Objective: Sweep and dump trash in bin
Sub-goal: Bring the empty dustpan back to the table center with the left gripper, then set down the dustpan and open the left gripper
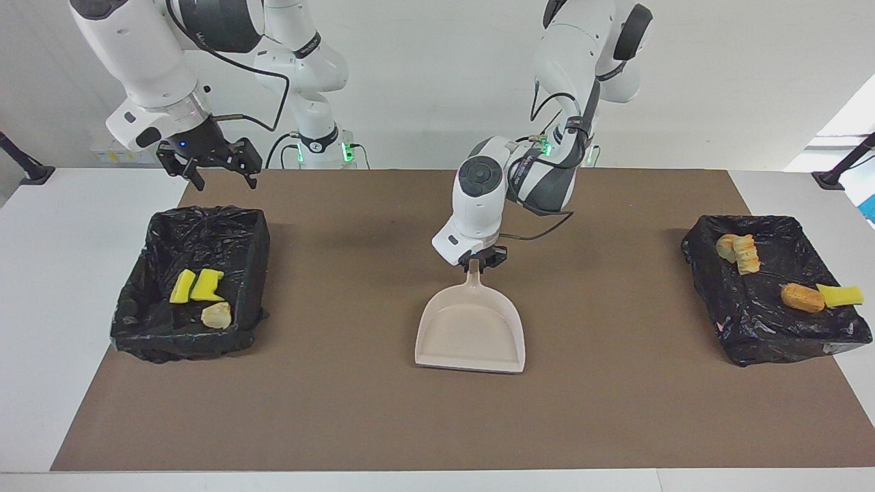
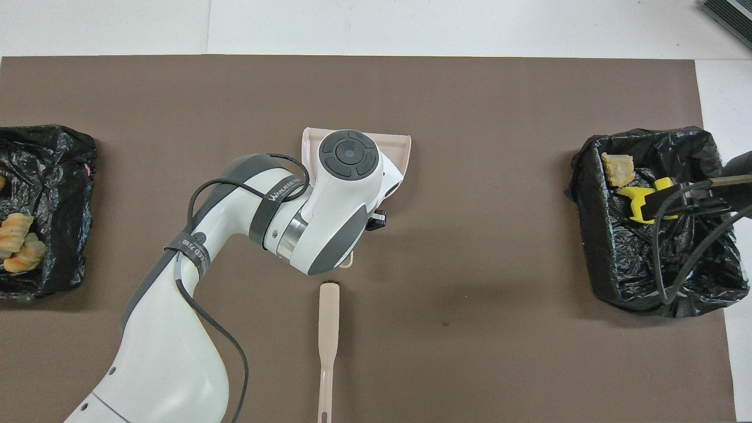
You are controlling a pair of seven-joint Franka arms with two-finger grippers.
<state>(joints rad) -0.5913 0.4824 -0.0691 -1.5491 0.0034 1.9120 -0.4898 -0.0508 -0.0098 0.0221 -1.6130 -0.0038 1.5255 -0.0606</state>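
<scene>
My left gripper [image 1: 476, 262] is shut on the handle of the empty beige dustpan [image 1: 472, 331], at the middle of the brown mat; in the overhead view the wrist covers most of the dustpan [image 2: 402, 145]. The trash lies in two black-lined bins. The bin [image 1: 253, 239] at the right arm's end holds two yellow-green sponge wedges [image 1: 197, 285] and a beige lump [image 1: 217, 315]. The bin [image 1: 704, 273] at the left arm's end holds beige wrinkly lumps [image 1: 739, 251], a brown oval lump [image 1: 802, 297] and a yellow-green wedge [image 1: 841, 294]. My right gripper [image 1: 208, 167] hangs open over its bin.
The beige brush [image 2: 328, 346] lies flat on the mat, nearer to the robots than the dustpan, and the left arm hides it in the facing view. The brown mat [image 1: 342, 410] covers most of the white table.
</scene>
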